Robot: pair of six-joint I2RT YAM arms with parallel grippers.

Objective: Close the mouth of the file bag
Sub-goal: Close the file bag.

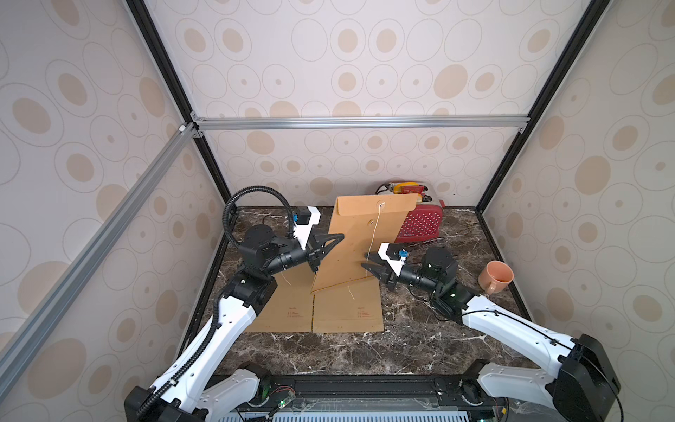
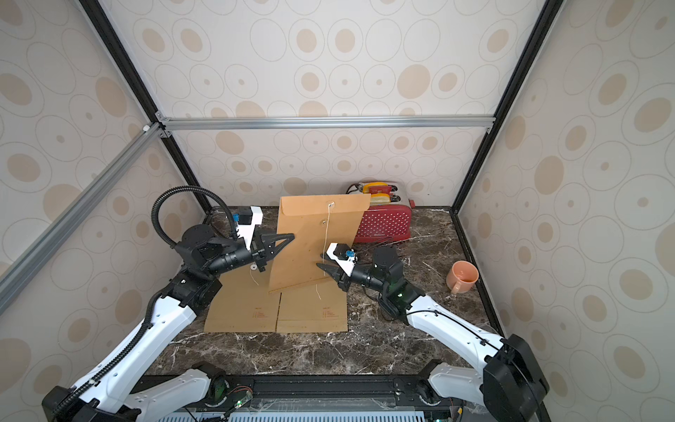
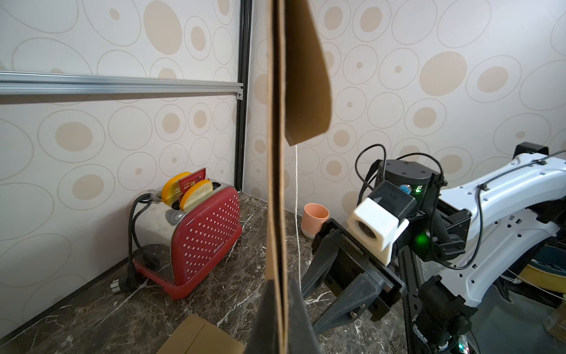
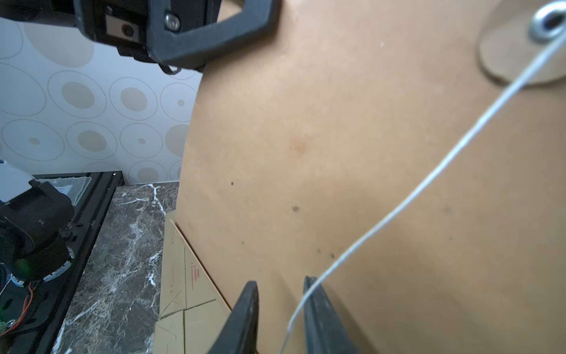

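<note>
- My left end effector (image 1: 338, 238) is clenched on the side edge of the brown kraft-paper file bag (image 1: 365, 241). It holds the bag upright and a little tilted, mid-bench between my two arms.
- In the left wrist view the paper edge (image 3: 275, 153) runs straight up out of my pinched fingers (image 3: 263, 321).
- The bag's fold-over top flap (image 1: 376, 204) is bent down in both top views. The left wrist view shows it standing off the body (image 3: 306, 76), so the mouth is not tied.
- A thin white string (image 1: 374, 234) hangs loose from the flap, down the face of the bag.
- My right end effector (image 1: 364, 260) is right at that face, low down, jaws apart with a narrow gap.
- Right wrist view: the string (image 4: 428, 184) slants down and crosses the tip of one finger (image 4: 315, 306) into the gap. Nothing is pinched.
- The bag's lower corner sits just above two more brown paper bags lying flat side by side (image 1: 288, 314) on the dark marble bench (image 1: 365, 350). I cannot tell if it touches them.
- A red white-dotted toaster (image 1: 420, 226) stands behind the bag at the back wall.
- A peach ceramic mug (image 1: 496, 277) sits well off beside my right arm.
</note>
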